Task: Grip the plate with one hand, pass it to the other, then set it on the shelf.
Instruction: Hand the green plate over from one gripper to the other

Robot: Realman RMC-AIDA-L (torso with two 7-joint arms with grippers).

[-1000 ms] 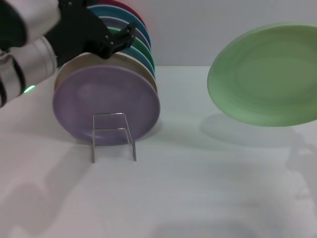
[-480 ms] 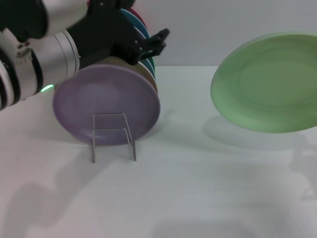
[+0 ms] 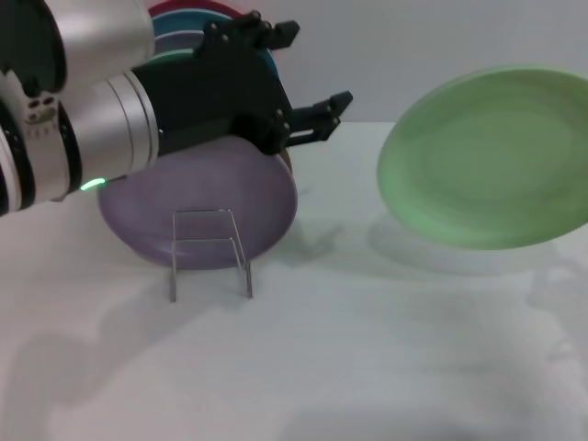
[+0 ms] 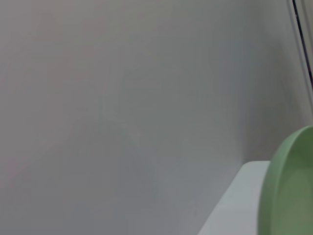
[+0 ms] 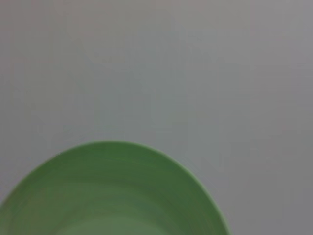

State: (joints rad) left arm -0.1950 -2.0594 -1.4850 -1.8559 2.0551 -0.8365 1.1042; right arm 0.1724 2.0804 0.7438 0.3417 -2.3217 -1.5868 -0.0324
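Note:
The light mint-green plate (image 3: 487, 158) hangs tilted in the air above the right side of the table. It also shows edge-on in the left wrist view (image 4: 288, 188) and close up in the right wrist view (image 5: 112, 196). What holds it is out of view; the right gripper shows in no frame. My left gripper (image 3: 308, 69), black on a white and silver arm, is open. It reaches to the right above the plate stack, a short gap from the plate's left rim. The wire shelf (image 3: 209, 253) stands at the front left.
A lavender plate (image 3: 197, 207) leans upright behind the wire shelf. More plates in teal (image 3: 197, 26) and red are stacked upright behind it, mostly hidden by the left arm. The white table (image 3: 349, 349) stretches in front.
My left arm has swung to the right, from over the plate stack towards the mint-green plate, fingers spread. The plate has shifted slightly left.

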